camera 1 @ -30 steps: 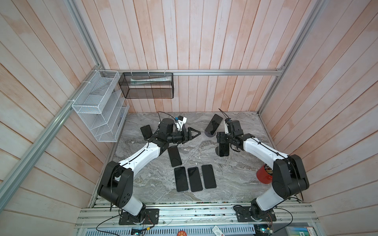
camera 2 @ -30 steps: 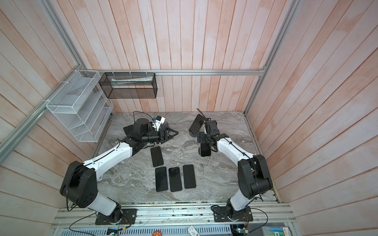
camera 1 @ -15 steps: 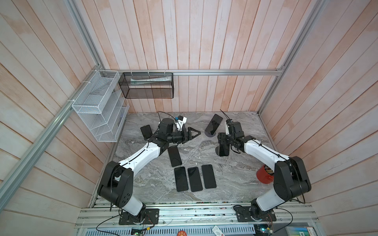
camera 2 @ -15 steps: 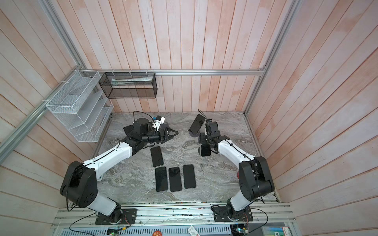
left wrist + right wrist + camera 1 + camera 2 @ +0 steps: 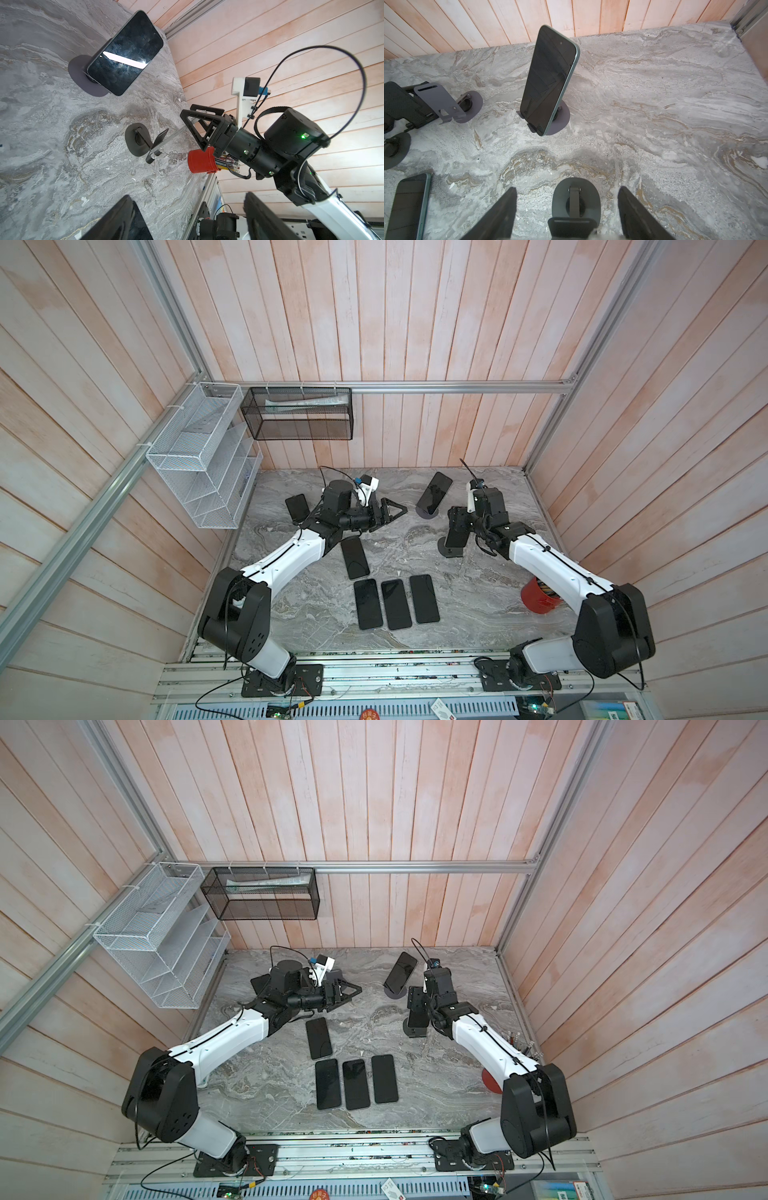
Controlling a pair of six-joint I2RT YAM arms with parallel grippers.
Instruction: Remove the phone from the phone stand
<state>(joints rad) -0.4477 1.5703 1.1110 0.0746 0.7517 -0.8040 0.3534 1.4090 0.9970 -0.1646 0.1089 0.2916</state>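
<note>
On the marbled grey counter [image 5: 490, 605], a dark phone [image 5: 550, 81] leans tilted on a round-based grey phone stand [image 5: 562, 121] near the back wall, its lower edge sitting in the stand's lip. The right gripper [image 5: 568, 212] is well short of that phone, its jaws closed on another dark phone, which it is lifting from a nearer phone stand [image 5: 576, 205] whose backplate sits just in front of the wrist camera. The left gripper [image 5: 388, 512] stands open and empty, hovering above the counter toward the middle. Four more phones lie flat with dark screens: three side by side in a row [image 5: 396, 603] near the front and a single phone [image 5: 354, 558] just behind them. An empty stand [image 5: 446, 104] shows in the right wrist view beside the left arm. A red cup [image 5: 202, 161] at the counter's right edge holds a bundle of pens or pencils [image 5: 229, 164]; which they are cannot be told. On the back wall hangs a black mesh basket [image 5: 297, 418] with a pale flat packet [image 5: 305, 402] inside, and on the left wall a white wire tiered rack [image 5: 199, 456] whose tiers appear bare, though the mesh hides much.
</note>
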